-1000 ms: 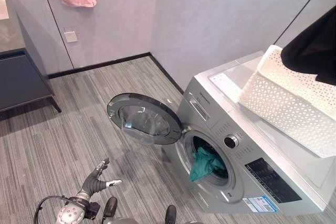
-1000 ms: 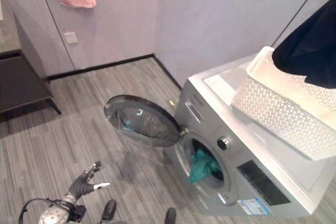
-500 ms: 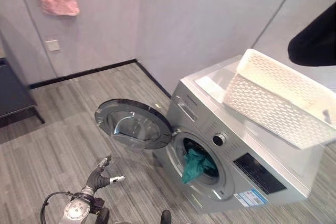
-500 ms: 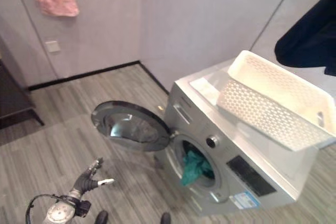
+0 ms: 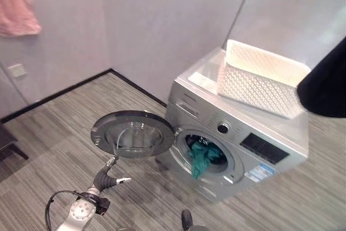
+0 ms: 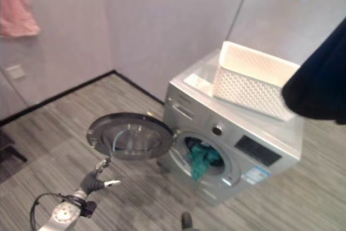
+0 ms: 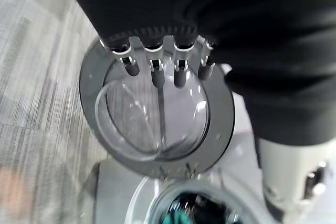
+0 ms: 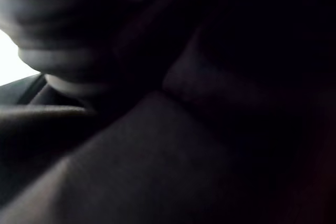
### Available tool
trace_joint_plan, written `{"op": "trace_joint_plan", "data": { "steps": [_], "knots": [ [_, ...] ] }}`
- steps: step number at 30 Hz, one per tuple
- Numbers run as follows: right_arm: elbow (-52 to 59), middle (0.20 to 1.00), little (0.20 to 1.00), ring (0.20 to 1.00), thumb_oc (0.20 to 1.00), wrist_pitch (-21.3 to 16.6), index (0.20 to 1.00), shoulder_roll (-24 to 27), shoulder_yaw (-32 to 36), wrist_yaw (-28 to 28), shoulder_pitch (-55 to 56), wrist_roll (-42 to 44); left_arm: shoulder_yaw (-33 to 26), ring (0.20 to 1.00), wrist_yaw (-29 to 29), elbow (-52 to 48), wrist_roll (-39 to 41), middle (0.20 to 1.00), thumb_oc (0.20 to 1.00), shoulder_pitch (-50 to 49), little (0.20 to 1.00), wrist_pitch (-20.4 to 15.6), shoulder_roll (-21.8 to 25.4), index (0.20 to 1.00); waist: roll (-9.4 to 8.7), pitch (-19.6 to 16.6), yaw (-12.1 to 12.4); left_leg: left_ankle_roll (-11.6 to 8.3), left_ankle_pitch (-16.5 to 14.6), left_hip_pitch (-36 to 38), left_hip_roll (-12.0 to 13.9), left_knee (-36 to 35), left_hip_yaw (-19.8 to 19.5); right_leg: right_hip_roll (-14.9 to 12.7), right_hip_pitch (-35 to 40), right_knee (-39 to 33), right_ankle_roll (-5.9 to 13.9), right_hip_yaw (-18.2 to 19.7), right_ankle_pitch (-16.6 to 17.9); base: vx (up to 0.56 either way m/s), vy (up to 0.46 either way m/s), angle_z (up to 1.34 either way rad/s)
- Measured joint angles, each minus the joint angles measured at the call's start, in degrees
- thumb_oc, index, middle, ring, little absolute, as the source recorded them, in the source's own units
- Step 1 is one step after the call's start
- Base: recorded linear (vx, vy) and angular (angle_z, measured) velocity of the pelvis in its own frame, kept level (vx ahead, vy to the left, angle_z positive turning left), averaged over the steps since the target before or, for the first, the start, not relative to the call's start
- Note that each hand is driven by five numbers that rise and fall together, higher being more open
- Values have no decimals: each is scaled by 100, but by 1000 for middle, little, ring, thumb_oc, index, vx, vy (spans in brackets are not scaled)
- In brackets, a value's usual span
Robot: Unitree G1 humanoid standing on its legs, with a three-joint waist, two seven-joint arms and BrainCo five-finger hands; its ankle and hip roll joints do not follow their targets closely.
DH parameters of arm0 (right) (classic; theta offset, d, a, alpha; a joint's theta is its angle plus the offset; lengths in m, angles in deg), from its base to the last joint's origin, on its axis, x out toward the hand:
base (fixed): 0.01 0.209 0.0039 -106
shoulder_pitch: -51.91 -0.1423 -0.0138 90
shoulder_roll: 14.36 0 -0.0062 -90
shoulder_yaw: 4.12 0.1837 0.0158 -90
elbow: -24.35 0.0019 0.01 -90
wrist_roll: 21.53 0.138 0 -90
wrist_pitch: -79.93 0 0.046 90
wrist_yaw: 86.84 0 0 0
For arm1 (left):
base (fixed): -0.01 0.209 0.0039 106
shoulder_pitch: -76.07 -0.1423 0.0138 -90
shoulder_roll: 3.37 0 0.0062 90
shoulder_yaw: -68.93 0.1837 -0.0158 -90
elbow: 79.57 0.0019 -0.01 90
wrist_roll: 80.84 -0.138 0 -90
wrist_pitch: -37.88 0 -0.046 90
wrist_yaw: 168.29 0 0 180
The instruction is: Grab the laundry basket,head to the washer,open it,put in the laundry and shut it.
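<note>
The view has pulled back from the washer [image 5: 238, 133], its door [image 5: 132, 133] open, teal cloth [image 5: 201, 158] hanging out, basket [image 5: 259, 77] on top; the left hand [image 5: 108, 178] hovers relaxed and empty near the door, the right hand holds a black garment, so loading looks unfinished.

Walls: pale grey panels [image 5: 162, 20] meeting in a corner at upper left of centre, with a thin dark seam [image 5: 240, 6] running down the right-hand panel.
Skirting: a black strip [image 5: 59, 94] along the foot of the walls.
Floor: grey striped planks [image 5: 48, 139] across the lower frame.
Wall fitting: a small white switch plate [image 5: 17, 70] at the left edge.
Hanging cloth: a pink towel [image 5: 16, 6] in the upper left corner.
Furniture: a dark piece [image 5: 6, 142] at the far left edge, too cut off to identify.
</note>
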Motion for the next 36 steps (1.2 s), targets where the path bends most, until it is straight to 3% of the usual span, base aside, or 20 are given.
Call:
{"op": "trace_joint_plan", "data": {
  "steps": [1, 2, 3, 4, 6, 7, 8, 13, 19, 24, 26, 36],
  "knots": [
    [318, 200, 200, 200, 200, 11, 200, -279, 471, 2, 389, -1, -29, 1000, -61, -2, -2, 1000, 1000, -9, 1000, -1, 25, 1000, -21, 30, -15, 112, -62, -26, -23, 97, 108, -27, -31, -116, -176, 8, -127, -255, 216, -75],
    [642, 200, 200, 200, 200, -6, 200, -599, 785, -3, 695, -5, -17, 1000, -103, 10, -4, 1000, 1000, 8, 1000, 8, -8, 1000, 66, 70, 32, 183, -100, -14, -1, 72, 161, -25, -101, -104, 147, -55, -761, -90, 86, -99],
    [864, 200, 200, 200, 200, -37, 200, -803, 888, 12, 894, -15, -15, 1000, -102, 4, -39, 1000, 1000, 59, 1000, 4, -31, 1000, 246, 149, 109, 205, -77, -52, 244, 9, 310, 14, -189, 63, 379, -120, -846, -97, 68, -133],
    [1345, 200, 200, 200, 200, -66, 200, -1022, 903, 140, 1299, -155, -78, 1000, -134, -78, -78, 1000, 1000, 196, 1000, -18, -133, 1000, 335, 196, 215, 200, 51, 67, 362, -279, 477, 99, -365, 703, 763, -231, -431, -65, 36, -91],
    [1520, 200, 200, 200, 200, -141, 200, -1158, 1010, 230, 1563, -247, -95, 1000, -152, -434, -201, 1000, 1000, 182, 1000, -124, -84, 1000, 246, 155, 233, 184, 220, 215, 260, -599, 628, 108, 66, 659, 887, -283, -270, -61, 33, -38],
    [1548, 200, 200, 200, 200, -148, 200, -1261, 1080, 228, 1609, -249, -93, 1000, -150, -581, -216, 1000, 1000, 155, 1000, -202, 5, 1000, 143, 132, 272, 142, 256, 287, 181, -670, 719, 105, 288, 652, 829, -248, 86, -36, 25, -53],
    [1794, 200, 200, 200, 200, -177, 200, -1634, 1399, 236, 1696, -247, -113, 1000, -150, -855, -215, 1000, 1000, 164, 1000, -277, 165, 1000, 81, 151, 388, 83, 250, 308, 145, -666, 946, 36, 375, 356, 996, -387, 213, -25, 33, -39],
    [2980, 200, 200, 200, 200, -315, 200, -1946, 1731, 485, 2525, -285, -60, 1000, -106, -1645, -184, 1000, 1000, 478, 1000, -421, 507, 1000, 208, 283, 245, 75, 276, 300, 130, -681, 949, 42, 312, 426, 958, -286, 210, -13, 17, -9],
    [3434, 200, 200, 200, 200, -394, 200, -2389, 1828, 800, 2823, -263, -46, 1000, 169, -2414, 376, 1000, 1000, 1077, 1000, -454, 781, 1000, 280, 535, 89, 67, 278, 289, 145, -615, 1006, 39, 304, 403, 947, -200, 198, -13, -13, -7],
    [3427, 200, 200, 200, 200, -394, 200, -2577, 1825, 945, 2845, -261, 434, 1000, 182, -2449, 525, 1000, 1000, 2285, 1000, -431, 240, 1000, 241, 610, -51, 40, 221, 302, 246, -479, 1048, 130, 346, 396, 934, -93, 170, 37, -20, -8],
    [3441, 200, 200, 200, 200, -413, 200, -2659, 1824, 959, 2826, -260, 783, 1000, 187, -2322, 498, 1000, 1000, 2683, 1000, -414, -62, 1000, 140, 603, -230, 23, 195, 498, 290, -531, 1073, 171, 501, 372, 920, -76, 154, 51, 34, -8],
    [3836, 200, 200, 200, 200, -367, 200, -3382, 1838, 1128, 2884, -208, 1593, 1000, 132, -764, 529, 1000, 1000, 3394, 1000, 44, -1443, 1000, -68, 370, -549, -62, 151, 1151, 411, -740, 1395, 282, 817, 366, 930, 229, 137, 16, 17, -18]
  ]
}}
